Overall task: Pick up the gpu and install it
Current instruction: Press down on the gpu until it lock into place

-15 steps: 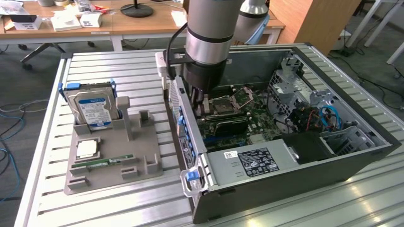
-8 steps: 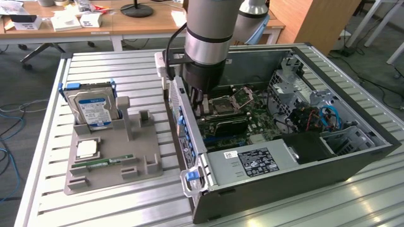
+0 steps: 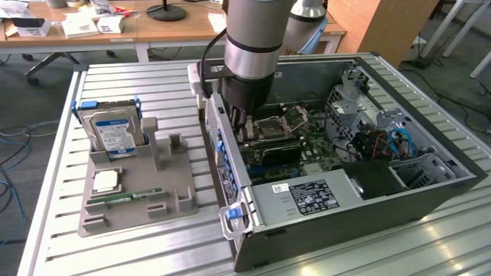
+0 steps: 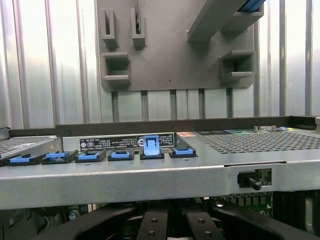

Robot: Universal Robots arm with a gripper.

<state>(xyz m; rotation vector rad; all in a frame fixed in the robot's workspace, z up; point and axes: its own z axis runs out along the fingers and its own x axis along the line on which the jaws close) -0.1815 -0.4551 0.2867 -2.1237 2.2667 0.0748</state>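
— Gripper (image 3: pixel 244 135)?
— Down inside the open computer case (image 3: pixel 429 198), low over the motherboard (image 3: pixel 307 141), next to the CPU socket (image 3: pixel 275 127); fingers drawn tight together; in the wrist view (image 4: pixel 170 225) dark fingers side by side just under the case's rear wall.
— Grasping anything?
— Cannot tell; clenched, but nothing plainly pinched between the fingers.
— And the gpu (image 3: pixel 272 154)?
— Inside the case; dark, standing on edge on the motherboard just beside the CPU socket, on the side toward the power supply (image 3: pixel 303 198); close to the fingertips, touching or not impossible to judge.
— Outside the case?
— Grey holder (image 3: pixel 142 192) on the slatted table (image 3: pixel 115 253), toward the exterior view's left, well apart from the gripper; hard drive (image 3: pixel 114 133) standing upright in its far end; square processor chip (image 3: pixel 106 181) lying flat nearer the front; slim green memory stick (image 3: pixel 126 197) flat just beside that.
— Wrist view otherwise?
— Row of blue latches (image 4: pixel 90 156) along the case's rear wall, one (image 4: pixel 151 146) raised above the others; beyond, the grey holder (image 4: pixel 170 55) with bare slots.
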